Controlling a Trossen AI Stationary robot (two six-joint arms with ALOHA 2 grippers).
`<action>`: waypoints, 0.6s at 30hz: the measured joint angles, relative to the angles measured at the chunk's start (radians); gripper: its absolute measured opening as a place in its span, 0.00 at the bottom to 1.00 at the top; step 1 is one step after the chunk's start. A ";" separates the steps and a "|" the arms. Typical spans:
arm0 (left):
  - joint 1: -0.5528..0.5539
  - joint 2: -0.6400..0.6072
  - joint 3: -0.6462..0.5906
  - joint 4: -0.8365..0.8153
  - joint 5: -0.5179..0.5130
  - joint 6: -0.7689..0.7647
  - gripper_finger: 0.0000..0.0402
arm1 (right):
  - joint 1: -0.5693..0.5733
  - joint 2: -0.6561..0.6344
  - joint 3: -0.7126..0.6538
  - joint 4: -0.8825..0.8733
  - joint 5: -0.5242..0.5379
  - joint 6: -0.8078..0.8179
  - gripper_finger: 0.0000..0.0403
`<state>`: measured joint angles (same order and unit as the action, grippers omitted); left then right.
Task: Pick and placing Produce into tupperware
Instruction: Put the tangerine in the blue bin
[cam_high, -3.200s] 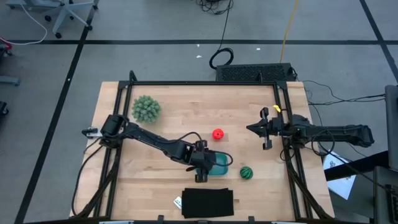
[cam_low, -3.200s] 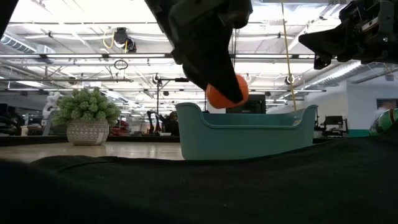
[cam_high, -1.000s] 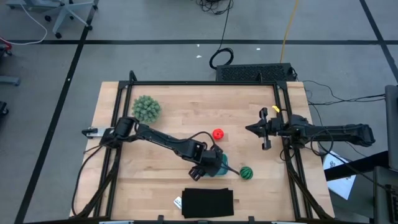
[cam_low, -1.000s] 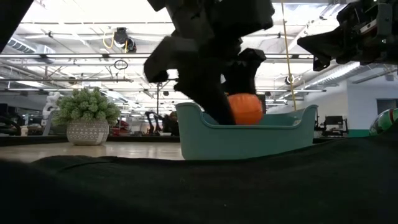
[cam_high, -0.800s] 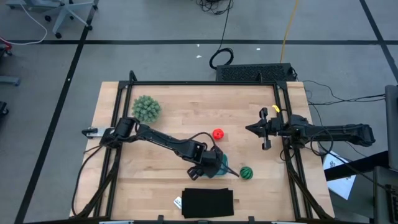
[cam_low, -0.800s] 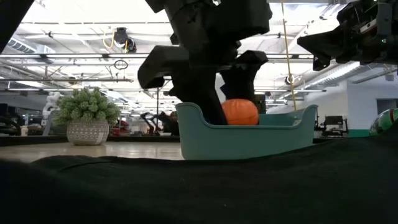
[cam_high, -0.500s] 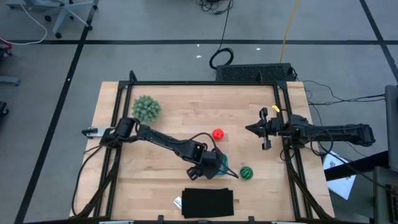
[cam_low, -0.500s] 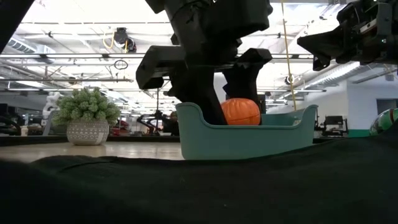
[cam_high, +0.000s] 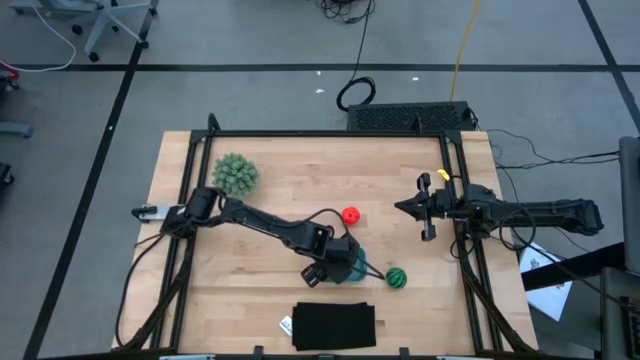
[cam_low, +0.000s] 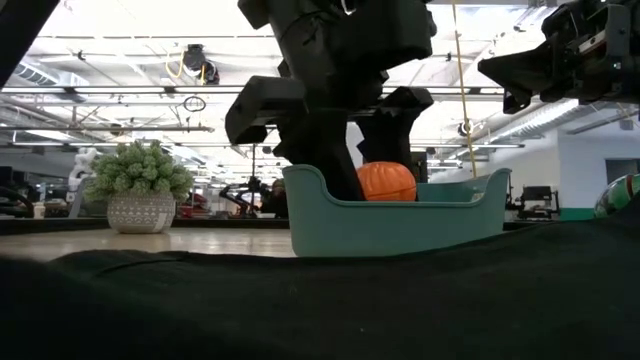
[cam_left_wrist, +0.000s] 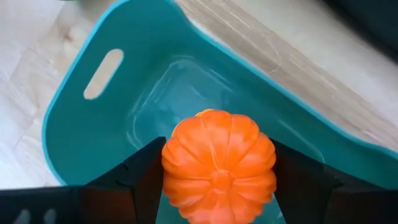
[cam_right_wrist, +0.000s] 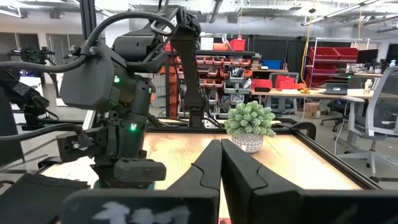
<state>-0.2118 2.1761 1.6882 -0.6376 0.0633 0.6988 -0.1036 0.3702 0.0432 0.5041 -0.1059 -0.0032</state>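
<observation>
Left gripper (cam_left_wrist: 217, 180) pinching orange piece (cam_left_wrist: 219, 163) low inside tupperware (cam_left_wrist: 93, 130), unreleased. Red piece (cam_high: 350, 215) and striped green piece (cam_high: 397, 278) left on bench (cam_high: 300, 180). Right gripper (cam_high: 412, 207) pressed together, idle.

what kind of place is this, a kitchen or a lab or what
Most likely a robotics lab or workshop, not a kitchen: red parts bins on shelving, desks with office chairs, and a wooden table framed by black rails carrying two robot arms.
</observation>
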 joint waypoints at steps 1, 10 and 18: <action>0.003 0.000 0.000 0.000 0.013 -0.001 0.61 | 0.000 0.000 0.000 0.000 0.000 0.000 0.00; 0.010 0.000 0.000 0.001 0.037 0.015 0.61 | 0.000 0.000 0.000 0.000 0.000 0.000 0.00; 0.011 0.000 0.000 -0.001 0.038 0.014 0.61 | 0.000 0.000 0.000 0.000 0.000 0.000 0.00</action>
<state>-0.2012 2.1757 1.6882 -0.6382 0.1009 0.7127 -0.1036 0.3702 0.0433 0.5040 -0.1059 -0.0032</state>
